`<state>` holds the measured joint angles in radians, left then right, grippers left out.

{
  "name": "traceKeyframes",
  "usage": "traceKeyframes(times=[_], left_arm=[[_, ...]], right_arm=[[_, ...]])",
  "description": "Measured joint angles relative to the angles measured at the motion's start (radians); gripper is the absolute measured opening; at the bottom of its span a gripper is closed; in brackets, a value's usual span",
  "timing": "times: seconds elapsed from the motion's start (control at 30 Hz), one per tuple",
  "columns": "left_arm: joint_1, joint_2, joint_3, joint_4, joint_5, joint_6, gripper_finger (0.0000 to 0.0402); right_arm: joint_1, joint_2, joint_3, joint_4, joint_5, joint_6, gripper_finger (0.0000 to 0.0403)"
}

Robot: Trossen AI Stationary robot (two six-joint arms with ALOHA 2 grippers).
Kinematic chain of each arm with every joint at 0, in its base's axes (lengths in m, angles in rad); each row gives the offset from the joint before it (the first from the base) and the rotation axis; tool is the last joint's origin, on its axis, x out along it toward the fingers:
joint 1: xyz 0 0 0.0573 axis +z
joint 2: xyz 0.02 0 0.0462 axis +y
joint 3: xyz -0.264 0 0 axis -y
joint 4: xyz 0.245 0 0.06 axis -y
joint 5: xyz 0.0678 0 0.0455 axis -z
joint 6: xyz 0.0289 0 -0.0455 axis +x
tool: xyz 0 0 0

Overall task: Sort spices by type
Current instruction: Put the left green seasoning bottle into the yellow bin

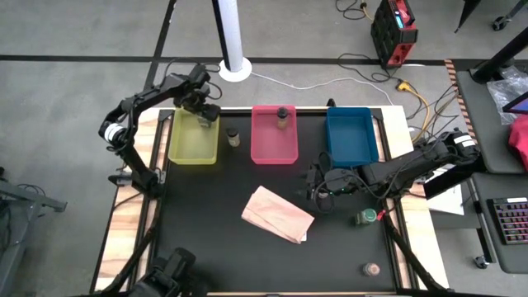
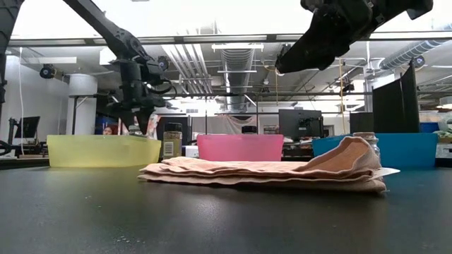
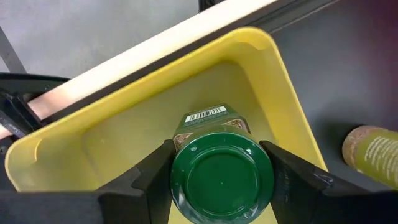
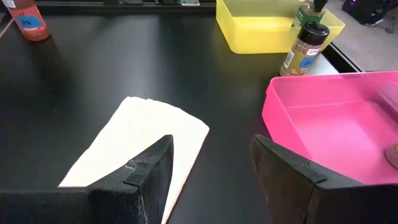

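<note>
My left gripper (image 1: pixel 202 114) hangs over the far right corner of the yellow tray (image 1: pixel 191 153), shut on a green-capped spice jar (image 3: pixel 219 169). My right gripper (image 4: pixel 211 163) is open and touches nothing. It hovers above the table between the folded pinkish cloth (image 1: pixel 276 213) and the blue tray (image 1: pixel 351 140). A dark-capped brown jar (image 1: pixel 233 136) stands on the table between the yellow and pink trays. Another jar (image 1: pixel 282 114) stands in the pink tray (image 1: pixel 273 148). A green-capped jar (image 1: pixel 365 217) and a pinkish jar (image 1: pixel 372 269) sit near the table's right side. My left gripper pinches the green-capped jar between its two fingers (image 3: pixel 155 174), one on each side, just below the cap (image 3: pixel 221 177). The fingers come from above, pointing down. The jar is upright inside the yellow tray's corner; I cannot tell whether its bottom touches the tray floor.
The yellow, pink and blue trays stand in a row along the far edge. The folded cloth lies mid-table. In the right wrist view an orange-red jar (image 4: pixel 28 18) stands far off. Open black table lies on the near and left sides.
</note>
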<state>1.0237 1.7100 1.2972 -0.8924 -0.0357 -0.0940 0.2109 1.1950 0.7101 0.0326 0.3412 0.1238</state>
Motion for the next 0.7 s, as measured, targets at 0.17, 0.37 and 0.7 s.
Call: traceKeyframes(times=[0.17,0.37,0.7], left_arm=[[0.000,0.000,0.000,0.008,-0.003,0.003,0.0187],[0.000,0.000,0.000,0.018,-0.005,0.003,0.0232],[0.000,-0.005,0.000,0.018,-0.007,0.019,0.0243]], right_arm=[[0.000,0.000,0.000,-0.001,0.000,0.000,0.0205],[0.000,0.000,0.000,-0.002,0.000,0.000,0.0205],[0.000,0.000,0.000,-0.002,0.000,0.010,0.0206]])
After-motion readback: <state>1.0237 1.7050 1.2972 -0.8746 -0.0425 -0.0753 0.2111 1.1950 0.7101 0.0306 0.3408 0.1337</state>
